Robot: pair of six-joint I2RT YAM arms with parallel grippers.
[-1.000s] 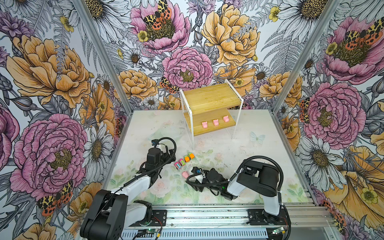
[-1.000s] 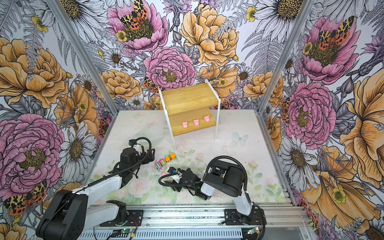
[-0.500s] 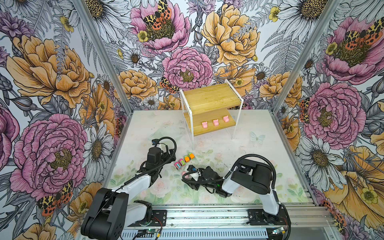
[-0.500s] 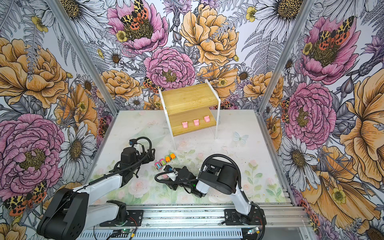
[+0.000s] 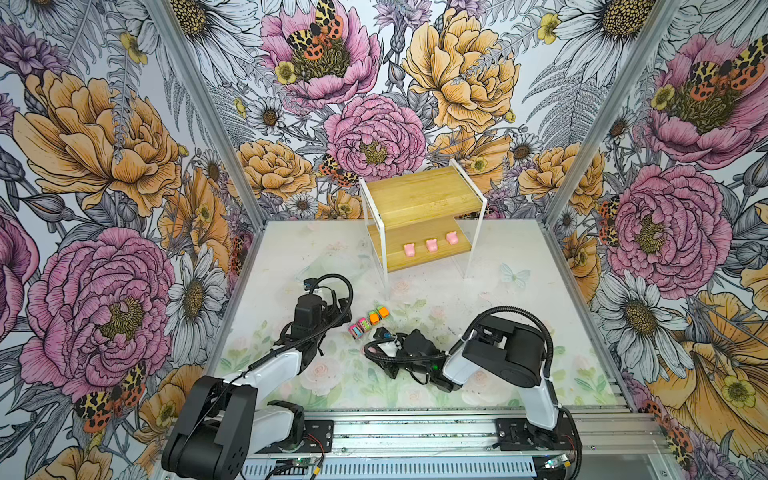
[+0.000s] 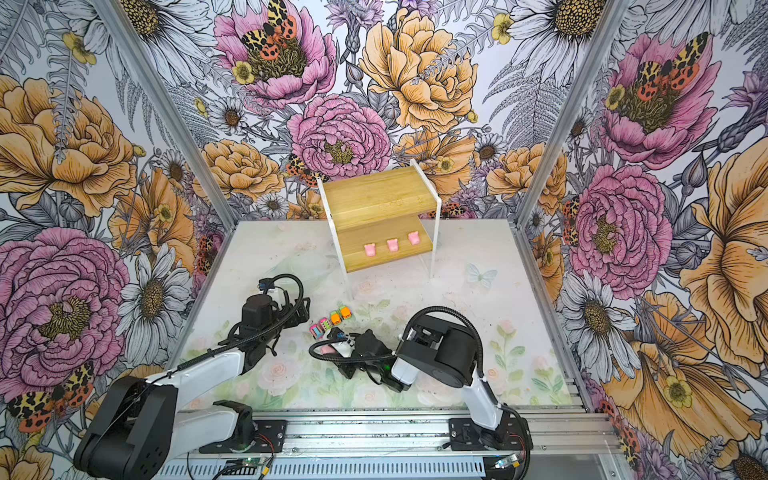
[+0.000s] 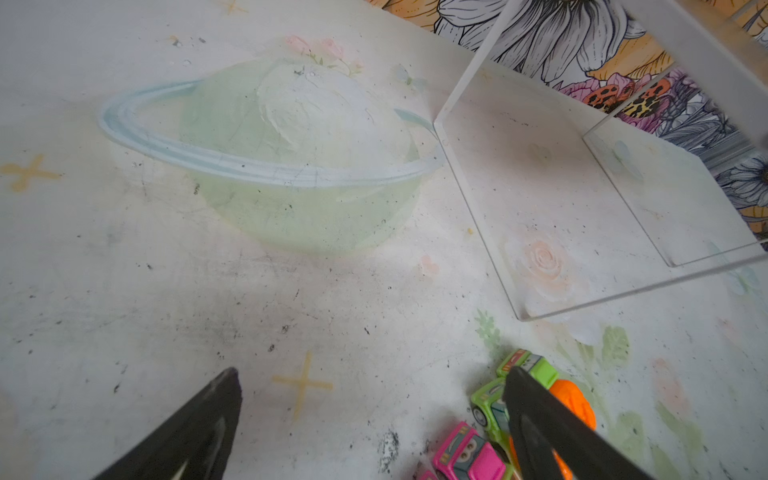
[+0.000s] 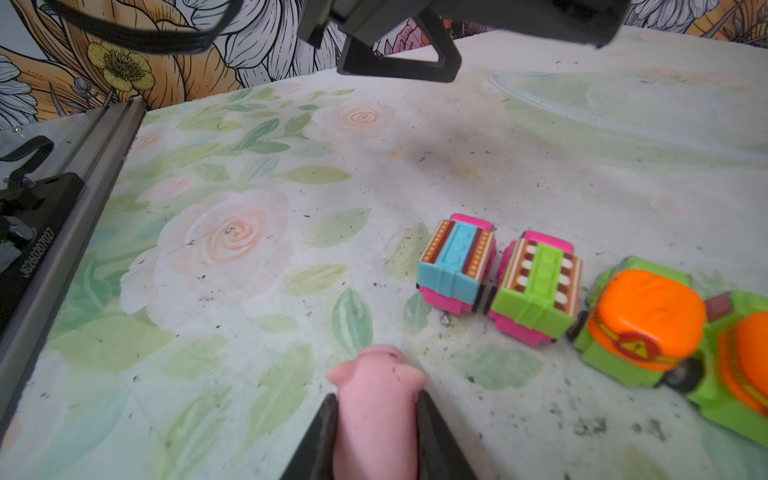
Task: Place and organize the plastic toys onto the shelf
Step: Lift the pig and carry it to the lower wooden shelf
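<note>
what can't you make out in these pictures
- pig in the right gripper: rear cut off by the right wrist view's lower edge; nearly all hidden under wrist and cable in both top views.
- second orange-and-green car: cut off by that view's side edge.
- shelf: back of the lower board hidden under the upper board in both top views.

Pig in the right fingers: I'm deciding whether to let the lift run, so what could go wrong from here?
1. The right fingers pinch the pig with its head jutting past the tips; it may twist or slip on lifting.
2. The cars sit close beside it; a sideways swing could scatter them.
3. The left fingers hang open close to the cars; the arms might clash.
</note>
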